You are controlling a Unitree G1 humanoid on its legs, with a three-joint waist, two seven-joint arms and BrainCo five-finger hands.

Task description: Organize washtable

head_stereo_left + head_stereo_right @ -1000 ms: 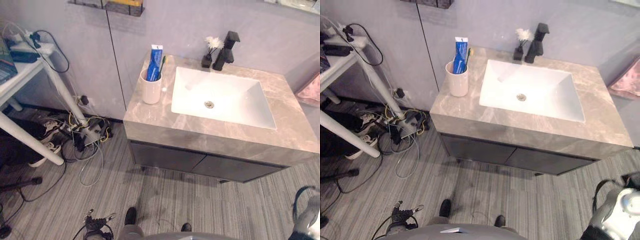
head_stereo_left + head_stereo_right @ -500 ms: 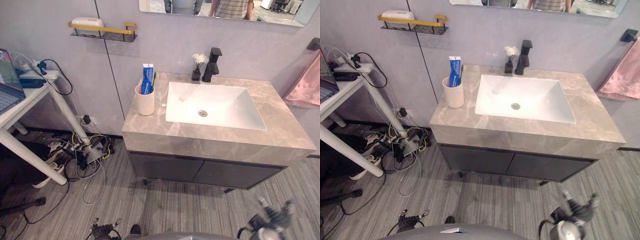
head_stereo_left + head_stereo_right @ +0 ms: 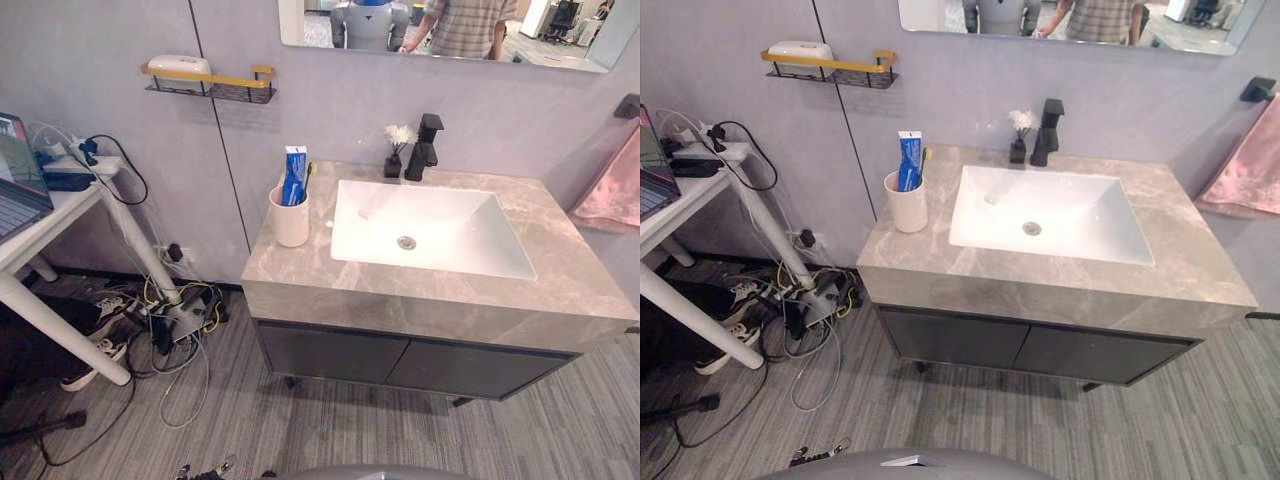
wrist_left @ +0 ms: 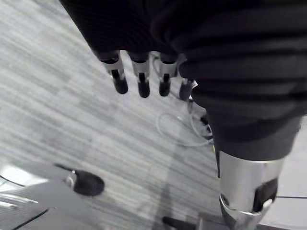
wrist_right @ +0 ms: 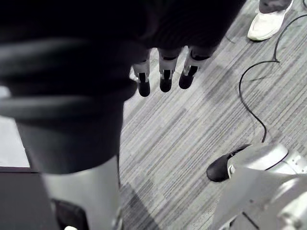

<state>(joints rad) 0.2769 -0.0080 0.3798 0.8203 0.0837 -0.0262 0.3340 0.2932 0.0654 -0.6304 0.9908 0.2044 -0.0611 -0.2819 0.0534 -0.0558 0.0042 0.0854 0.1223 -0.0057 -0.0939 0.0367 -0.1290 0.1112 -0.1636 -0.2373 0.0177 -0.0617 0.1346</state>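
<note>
A mirror (image 3: 450, 30) runs along the top edge, and a person (image 3: 470, 25) is reflected in it. At upper left a black and gold shelf (image 3: 208, 85) carries a white object (image 3: 178, 66). At the left edge a white table (image 3: 70, 200) holds a laptop (image 3: 15, 170), above tangled cables (image 3: 180, 310) on the grey floor (image 3: 330, 430). A pink towel (image 3: 612, 195) hangs at the right edge. The right wrist view shows a white shoe (image 5: 267, 24).

Bathroom mock-up in lab: sink (image 3: 430, 215), mirror (image 3: 440, 25), towel (image 3: 612, 192); desk (image 3: 52, 205), laptop (image 3: 14, 182), cables (image 3: 178, 312).
</note>
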